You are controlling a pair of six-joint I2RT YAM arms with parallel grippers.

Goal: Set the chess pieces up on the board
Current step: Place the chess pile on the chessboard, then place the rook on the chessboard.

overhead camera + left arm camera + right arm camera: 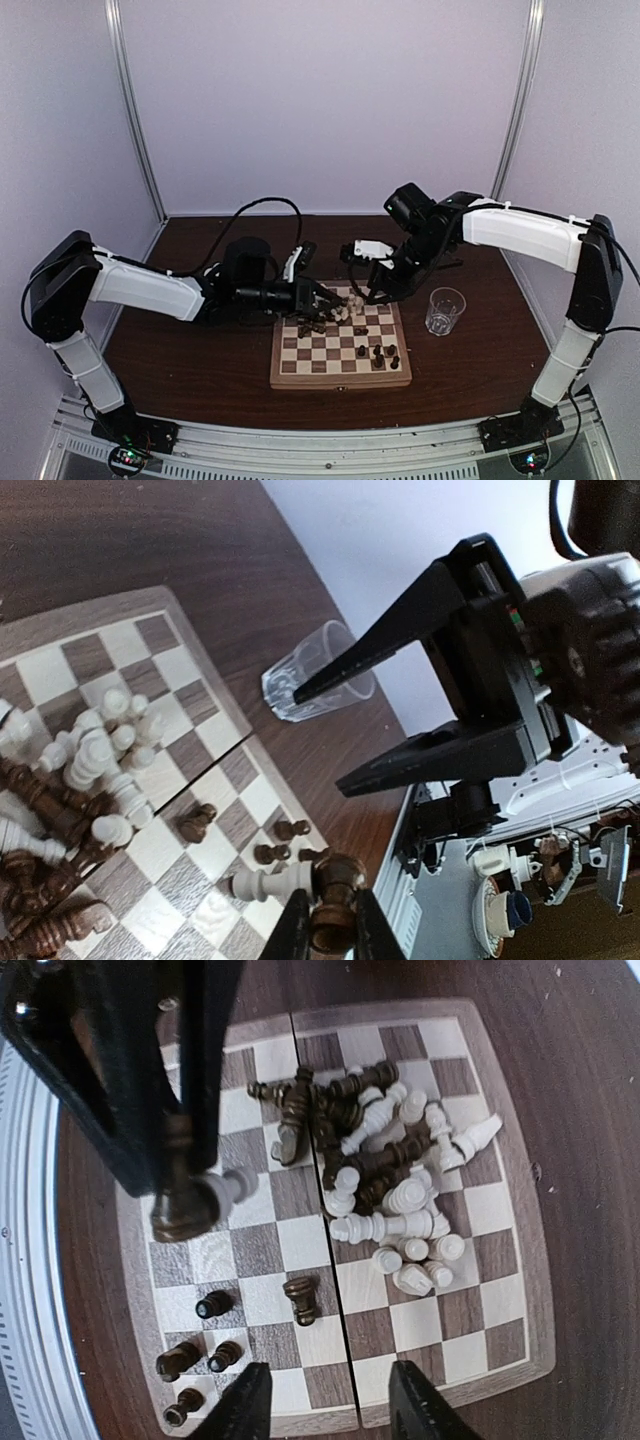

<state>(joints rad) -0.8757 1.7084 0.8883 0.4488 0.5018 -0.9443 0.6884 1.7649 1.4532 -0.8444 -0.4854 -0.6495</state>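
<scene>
The board (290,372) lies mid-table with a heap of dark and cream chess pieces (333,313) on its far half. My left gripper (333,932) is shut on a dark brown piece (337,892), held above the board. A cream piece (268,883) clings sideways to that piece. In the right wrist view the held dark piece (180,1210) and the cream piece (236,1184) hang over the board's left half. My right gripper (332,1405) is open and empty above the board's far half. Several dark pieces (200,1345) stand in one corner.
A clear drinking glass (445,310) stands on the table right of the board; it also shows in the left wrist view (318,672). One dark piece (303,1298) lies alone on its side near the board's fold. The two grippers hang close together over the board's far half.
</scene>
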